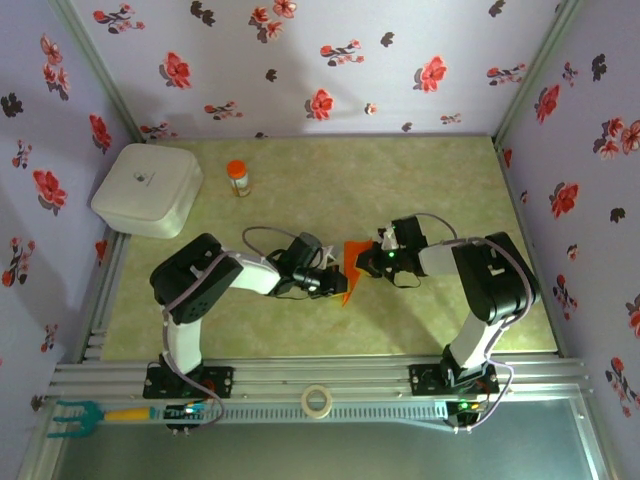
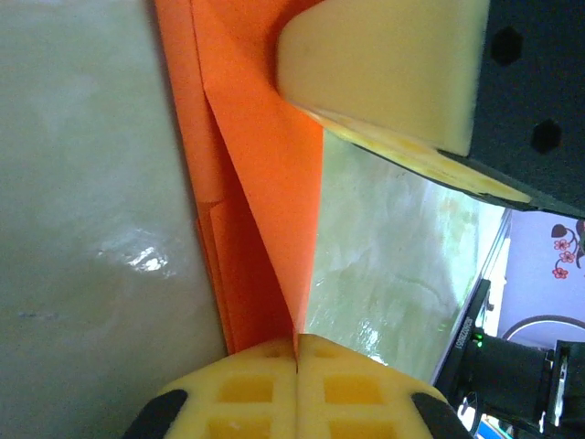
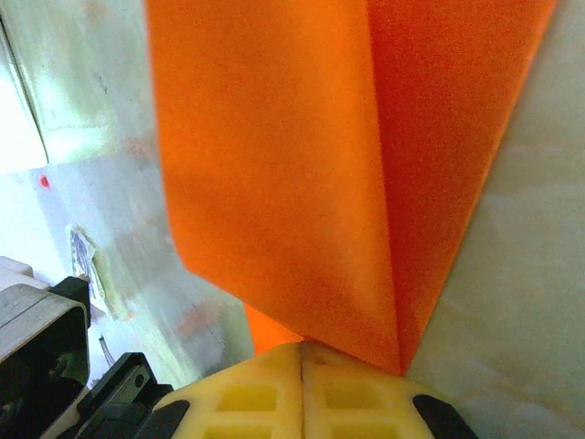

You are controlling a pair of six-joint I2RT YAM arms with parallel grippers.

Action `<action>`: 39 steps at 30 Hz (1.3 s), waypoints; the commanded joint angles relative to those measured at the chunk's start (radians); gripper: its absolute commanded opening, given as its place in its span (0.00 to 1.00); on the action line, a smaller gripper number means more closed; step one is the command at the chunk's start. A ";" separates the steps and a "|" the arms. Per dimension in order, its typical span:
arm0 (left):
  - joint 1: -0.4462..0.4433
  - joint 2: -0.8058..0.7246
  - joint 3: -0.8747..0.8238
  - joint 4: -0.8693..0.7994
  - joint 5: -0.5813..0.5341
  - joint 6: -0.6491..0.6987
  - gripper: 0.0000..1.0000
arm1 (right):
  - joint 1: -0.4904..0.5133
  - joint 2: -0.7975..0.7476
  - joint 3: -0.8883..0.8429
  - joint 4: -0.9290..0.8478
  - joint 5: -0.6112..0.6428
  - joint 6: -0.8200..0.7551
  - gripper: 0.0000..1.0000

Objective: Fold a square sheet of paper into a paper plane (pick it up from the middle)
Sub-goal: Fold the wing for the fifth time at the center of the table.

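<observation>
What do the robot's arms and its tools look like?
The left arm and right arm are chunky black and white pieces. Thin grey cables loop near the wrists, and a tiny green light glows on the right one. The left tool and right tool have pale yellow fingers with square hollows.

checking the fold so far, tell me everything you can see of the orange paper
The orange paper is thin, plain, bright and unmarked. It is folded into a narrow wedge with sharp straight creases and overlapping layers. It sits mid-table between the two arms, over the pale green table; whether it rests flat is unclear. The left end effector and the right end effector are both shut on it, pinching it from opposite sides.
</observation>
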 commanded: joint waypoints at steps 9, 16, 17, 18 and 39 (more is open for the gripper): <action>-0.025 -0.018 -0.010 -0.179 0.034 0.072 0.10 | 0.008 0.036 0.011 -0.109 0.120 -0.039 0.07; -0.033 -0.037 -0.013 -0.206 0.043 0.090 0.03 | 0.009 0.037 0.015 -0.112 0.121 -0.041 0.07; -0.034 -0.040 -0.010 -0.217 0.043 0.093 0.03 | 0.009 0.038 0.015 -0.113 0.123 -0.041 0.07; -0.037 -0.041 -0.007 -0.230 0.043 0.101 0.04 | 0.009 0.039 0.016 -0.115 0.125 -0.042 0.06; -0.070 -0.080 -0.001 -0.386 -0.001 0.173 0.08 | 0.011 0.037 0.022 -0.140 0.138 -0.049 0.06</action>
